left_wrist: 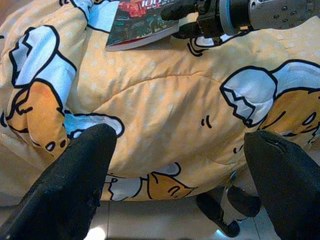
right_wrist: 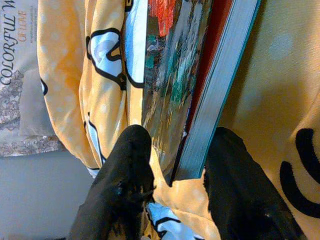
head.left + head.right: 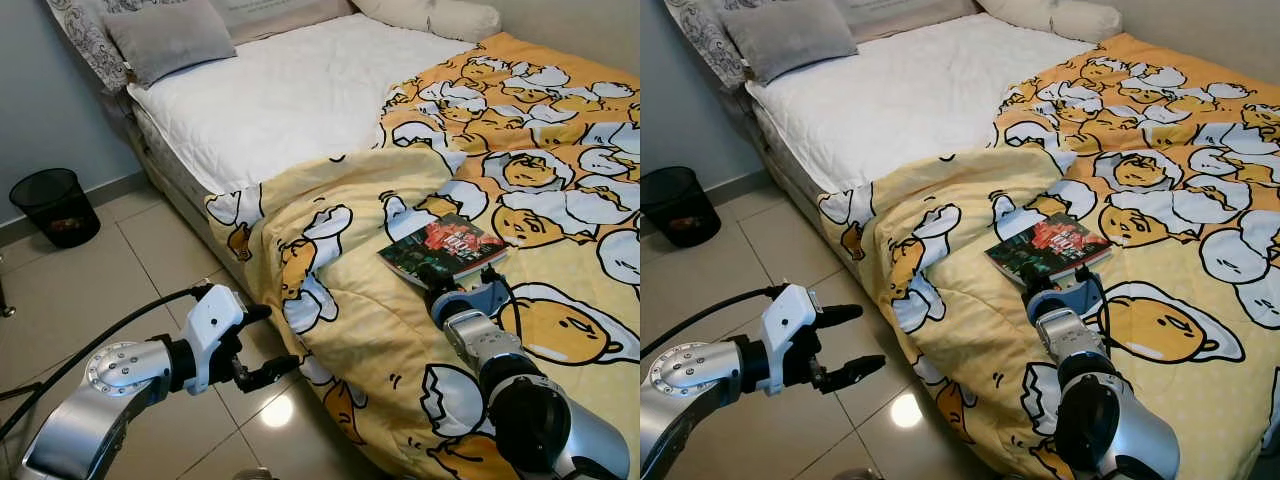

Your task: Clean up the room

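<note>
Left eye view: the right gripper point(image 3: 462, 290) is reaching the near edge of the book point(image 3: 443, 248), which is lying on the yellow duvet point(image 3: 370, 330). The left gripper point(image 3: 268, 343) is hovering spread and empty over the floor point(image 3: 130, 270), beside the bed's edge.

Right wrist view: its fingers point(image 2: 125, 180) are straddling the book's corner, one on each side, not visibly clamped.
</note>
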Tool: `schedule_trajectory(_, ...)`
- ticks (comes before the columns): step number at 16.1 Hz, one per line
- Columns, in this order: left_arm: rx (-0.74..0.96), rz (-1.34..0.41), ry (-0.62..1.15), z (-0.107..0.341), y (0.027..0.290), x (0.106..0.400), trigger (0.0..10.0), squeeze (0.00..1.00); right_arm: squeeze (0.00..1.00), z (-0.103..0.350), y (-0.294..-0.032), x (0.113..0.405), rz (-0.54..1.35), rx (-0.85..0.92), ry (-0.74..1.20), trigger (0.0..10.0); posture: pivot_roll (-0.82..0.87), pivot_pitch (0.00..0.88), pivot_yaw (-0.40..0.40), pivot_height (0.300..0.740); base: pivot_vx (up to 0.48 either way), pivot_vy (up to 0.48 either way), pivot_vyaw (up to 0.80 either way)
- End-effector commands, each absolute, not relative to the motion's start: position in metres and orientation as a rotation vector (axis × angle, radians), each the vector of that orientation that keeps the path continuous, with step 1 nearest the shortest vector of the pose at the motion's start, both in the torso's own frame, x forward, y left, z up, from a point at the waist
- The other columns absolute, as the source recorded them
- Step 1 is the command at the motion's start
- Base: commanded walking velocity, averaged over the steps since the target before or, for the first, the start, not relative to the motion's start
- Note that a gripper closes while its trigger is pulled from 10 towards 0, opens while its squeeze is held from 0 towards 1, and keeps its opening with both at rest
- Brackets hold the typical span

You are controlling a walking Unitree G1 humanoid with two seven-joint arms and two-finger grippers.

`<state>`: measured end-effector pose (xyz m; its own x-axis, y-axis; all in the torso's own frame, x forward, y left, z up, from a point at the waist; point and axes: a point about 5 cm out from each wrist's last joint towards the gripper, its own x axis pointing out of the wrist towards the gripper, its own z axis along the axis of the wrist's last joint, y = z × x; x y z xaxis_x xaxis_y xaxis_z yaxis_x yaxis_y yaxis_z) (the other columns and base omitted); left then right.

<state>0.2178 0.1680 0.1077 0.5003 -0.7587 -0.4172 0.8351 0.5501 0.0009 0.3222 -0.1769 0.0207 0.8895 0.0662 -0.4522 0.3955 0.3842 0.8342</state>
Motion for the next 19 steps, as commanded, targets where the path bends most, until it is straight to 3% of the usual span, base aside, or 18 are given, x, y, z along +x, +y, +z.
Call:
schedule_trajectory(1,0.23,-0.97,0.391,0.11,0.167,0.217,10.0,0.79,0.0,0.021,-0.175,0.323,-0.219,1.16,0.462,0.0,0.18,0.0,0.031,0.74,0.0,0.0,0.0)
schedule_trajectory(9,0.228,-0.972,0.389,0.11,0.165,0.216,10.0,0.79,0.0,0.012,-0.178,0.314,-0.198,1.146,0.486,0.0,0.17,0.0,0.025,0.74,0.0,0.0,0.0)
schedule_trajectory(16,0.212,-0.961,0.369,0.108,0.16,0.214,10.0,0.79,0.0,-0.02,-0.202,0.254,-0.157,1.153,0.542,0.0,0.14,0.0,0.005,0.74,0.0,0.0,0.0)
schedule_trajectory(17,0.212,-0.962,0.366,0.107,0.159,0.216,10.0,0.79,0.0,-0.022,-0.201,0.252,-0.171,1.135,0.552,10.0,0.14,0.0,0.007,0.74,0.0,0.0,0.0)
schedule_trajectory(19,0.212,-0.962,0.365,0.106,0.159,0.217,10.0,0.79,0.0,-0.022,-0.197,0.252,-0.184,1.108,0.566,10.0,0.14,0.0,0.009,0.74,0.0,0.0,0.0)
